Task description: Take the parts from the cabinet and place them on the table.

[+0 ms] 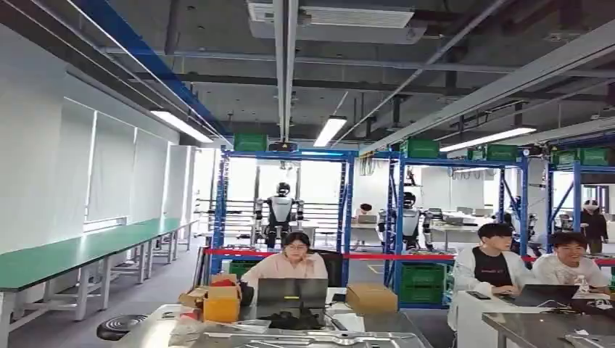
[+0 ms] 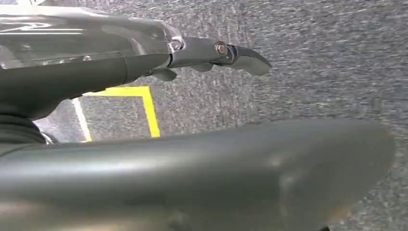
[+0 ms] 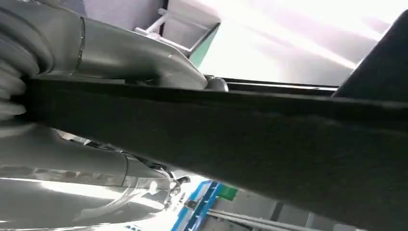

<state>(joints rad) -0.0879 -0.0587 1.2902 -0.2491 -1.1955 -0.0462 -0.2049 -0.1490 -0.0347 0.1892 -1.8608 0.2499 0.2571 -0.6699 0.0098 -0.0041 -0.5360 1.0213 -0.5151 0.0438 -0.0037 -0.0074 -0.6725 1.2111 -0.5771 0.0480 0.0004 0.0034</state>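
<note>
Your right hand clamps a dark flat part; left hand looks empty, fingers extended.
Part juts far past the hand; it may clip the worktop ahead.

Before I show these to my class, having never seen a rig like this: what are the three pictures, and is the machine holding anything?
They come from one humanoid robot with a camera high on its body and one behind each wrist. The head view looks across a workshop: people at laptops, cardboard boxes on the desks, blue racks with other robots standing behind, and a shiny metal table nearest the camera. The left wrist view looks past the left hand at grey carpet with yellow floor tape; nothing shows in that hand. The right wrist view shows the right hand gripping a long dark flat part, probably a part from the cabinet.
</note>
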